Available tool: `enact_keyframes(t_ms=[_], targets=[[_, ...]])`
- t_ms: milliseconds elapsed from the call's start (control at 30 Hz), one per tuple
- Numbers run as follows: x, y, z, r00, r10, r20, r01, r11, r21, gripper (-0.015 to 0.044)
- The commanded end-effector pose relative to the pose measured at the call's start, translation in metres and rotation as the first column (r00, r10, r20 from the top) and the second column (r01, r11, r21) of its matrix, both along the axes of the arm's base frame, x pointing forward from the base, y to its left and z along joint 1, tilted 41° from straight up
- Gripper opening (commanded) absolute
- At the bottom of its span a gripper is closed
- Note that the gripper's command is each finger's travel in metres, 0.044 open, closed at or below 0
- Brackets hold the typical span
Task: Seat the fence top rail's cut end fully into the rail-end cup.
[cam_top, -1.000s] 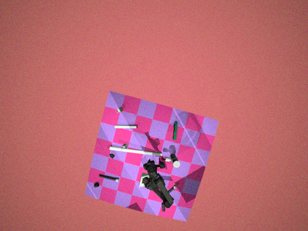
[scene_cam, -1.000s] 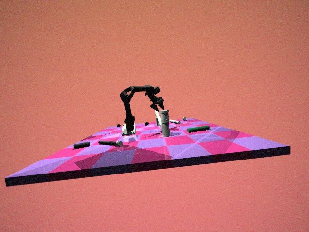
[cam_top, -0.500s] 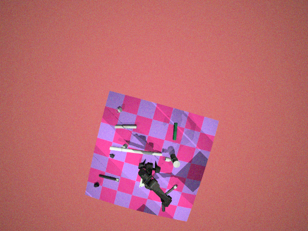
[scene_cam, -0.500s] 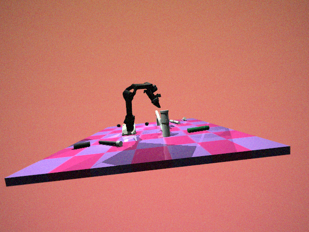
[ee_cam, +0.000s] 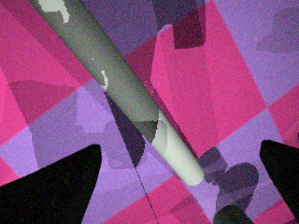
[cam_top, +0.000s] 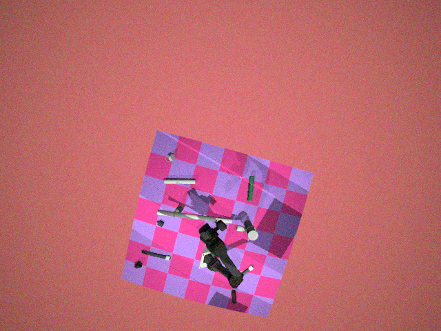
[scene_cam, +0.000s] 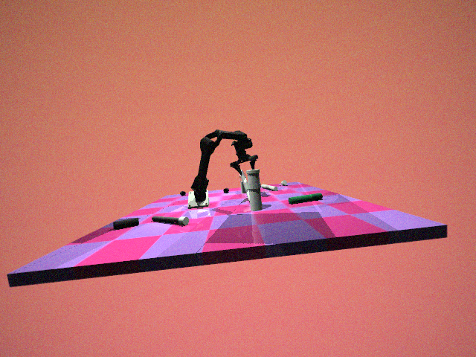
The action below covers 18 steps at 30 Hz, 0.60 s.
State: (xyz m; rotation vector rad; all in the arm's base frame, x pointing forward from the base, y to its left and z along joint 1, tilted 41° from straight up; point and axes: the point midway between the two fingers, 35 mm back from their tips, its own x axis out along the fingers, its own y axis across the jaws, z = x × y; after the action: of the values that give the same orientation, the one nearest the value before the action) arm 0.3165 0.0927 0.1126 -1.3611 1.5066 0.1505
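The white-grey top rail (cam_top: 193, 216) (ee_cam: 126, 89) runs across the board toward the big post (cam_top: 250, 227) (scene_cam: 254, 199). Its cut end lies short of the pale rail-end cup (cam_top: 240, 228), with a visible gap and slightly to one side. In the exterior view the rail seems to slope down toward the post. The post's cap (cam_top: 253, 235) (scene_cam: 253, 170) is pale. The smaller post (cam_top: 179, 209) stands by the rail's far part; its loop is too small to make out. My gripper (cam_top: 213, 225) (scene_cam: 246, 171) (ee_cam: 180, 150) is open and empty above the rail, near its cut end. Whether it touches is unclear.
A green cylinder (cam_top: 251, 187) (scene_cam: 305, 198) lies beyond the post. A white bar (cam_top: 180, 181) (scene_cam: 268, 187) and a small cup (cam_top: 171, 156) lie on the rail's far side. Dark rods (cam_top: 153, 254) (cam_top: 233, 296) (scene_cam: 126, 223) and a white-ended rod (cam_top: 247, 270) (scene_cam: 169, 220) lie on the base side.
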Motion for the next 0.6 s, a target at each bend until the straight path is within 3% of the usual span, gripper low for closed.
enact_keyframes(t_ms=[0, 400, 567], targets=[[0.006, -0.013, -0.028, 0.846, 0.256, -0.468, -0.275, 0.961, 0.029, 0.044], [0.006, -0.016, -0.033, 0.807, 0.286, -0.516, -0.306, 0.951, 0.048, 0.044], [0.006, -0.037, -0.056, 0.808, 0.285, -0.516, -0.306, 0.951, 0.047, 0.044]])
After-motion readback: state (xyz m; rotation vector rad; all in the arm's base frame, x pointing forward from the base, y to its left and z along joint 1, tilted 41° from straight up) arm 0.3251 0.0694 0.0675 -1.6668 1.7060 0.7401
